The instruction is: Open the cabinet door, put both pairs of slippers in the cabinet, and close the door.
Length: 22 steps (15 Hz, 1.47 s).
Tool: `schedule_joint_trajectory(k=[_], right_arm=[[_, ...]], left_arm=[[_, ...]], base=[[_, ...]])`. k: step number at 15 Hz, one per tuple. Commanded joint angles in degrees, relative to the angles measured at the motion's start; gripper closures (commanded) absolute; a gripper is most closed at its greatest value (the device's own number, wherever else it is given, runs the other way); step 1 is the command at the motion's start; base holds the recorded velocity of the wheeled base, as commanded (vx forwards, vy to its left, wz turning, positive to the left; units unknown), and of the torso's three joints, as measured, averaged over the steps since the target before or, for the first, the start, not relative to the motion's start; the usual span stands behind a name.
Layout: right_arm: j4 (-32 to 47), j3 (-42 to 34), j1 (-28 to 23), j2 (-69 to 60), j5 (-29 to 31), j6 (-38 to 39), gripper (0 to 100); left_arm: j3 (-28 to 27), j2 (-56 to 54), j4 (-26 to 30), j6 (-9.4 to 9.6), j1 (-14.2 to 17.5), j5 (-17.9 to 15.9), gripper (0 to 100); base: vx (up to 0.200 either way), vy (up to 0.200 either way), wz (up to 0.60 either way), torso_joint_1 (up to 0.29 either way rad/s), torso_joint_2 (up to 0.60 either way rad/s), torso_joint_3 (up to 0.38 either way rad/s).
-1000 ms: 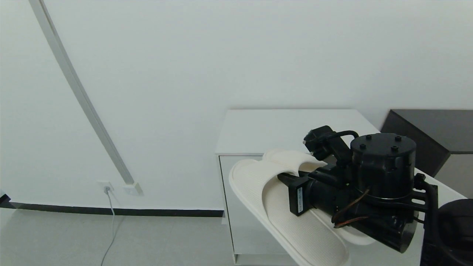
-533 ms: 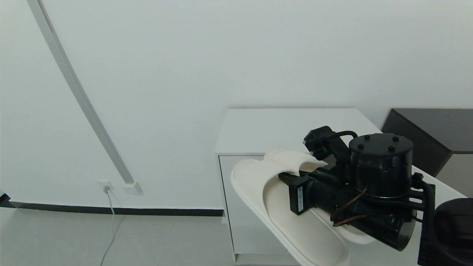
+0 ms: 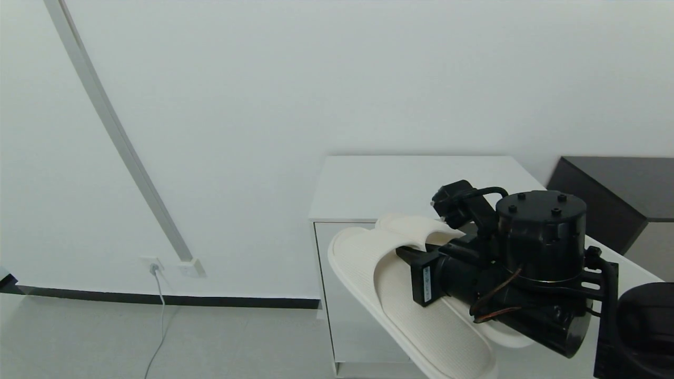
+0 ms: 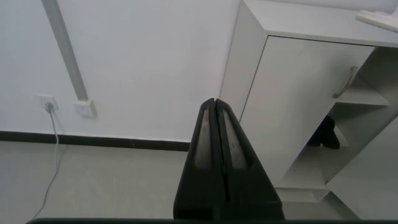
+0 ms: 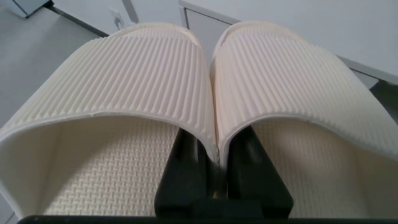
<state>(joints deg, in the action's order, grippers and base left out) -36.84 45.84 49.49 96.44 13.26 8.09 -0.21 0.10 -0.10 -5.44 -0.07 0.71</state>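
your right gripper (image 5: 214,152) is clamped on the pair of slippers (image 5: 149,81), its black fingers pinching the two inner strap edges together, so both shoes hang from one narrow bite. in the head view they are carried in the air in front of the white cabinet (image 3: 410,181), toes pointing towards it and soles tilted down. they look like light, soft foam with ribbed straps and a dimpled footbed, so expect the soles to flex and swing, and treat the grip as shallow: a knock on a shelf edge could probably peel one strap out. where the straps meet seems the right place to hold them. your left gripper (image 4: 215,109) hangs lower down, its two fingers pressed flat together with nothing between them, pointing at the cabinet side and the wall. past the handle (image 4: 350,82) on the front panel, shelves and a dark thing (image 4: 328,134) are visible inside, so the cabinet is probably open already. that dark thing is too small to name. the right fingertips are buried under the straps, the slipper heels are cut off at the head view's lower edge, and the arm covers most of the cabinet front there, so i can't judge which shelf lines up.
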Motion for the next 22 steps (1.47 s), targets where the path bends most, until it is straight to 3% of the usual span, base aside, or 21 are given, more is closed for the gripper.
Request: schedule_joint_trajectory(k=[1, 13, 22], right_arm=[[0.01, 0.04, -0.01, 0.15, 0.01, -0.01, 100], [0.01, -0.05, -0.01, 0.06, 0.10, -0.01, 100], [-0.69, -0.66, -0.01, 0.15, 0.10, -0.10, 100]], left_arm=[[0.03, -0.01, 0.01, -0.01, -0.01, 0.00, 100], [0.03, -0.01, 0.01, -0.01, -0.01, 0.00, 100], [0.03, -0.01, 0.01, -0.01, -0.01, -0.09, 100]], base=[[0.000, -0.200, 0.00, -0.002, 0.00, 0.012], [0.000, -0.200, 0.00, 0.003, 0.00, 0.002], [0.000, 0.000, 0.00, 0.000, 0.00, 0.000]])
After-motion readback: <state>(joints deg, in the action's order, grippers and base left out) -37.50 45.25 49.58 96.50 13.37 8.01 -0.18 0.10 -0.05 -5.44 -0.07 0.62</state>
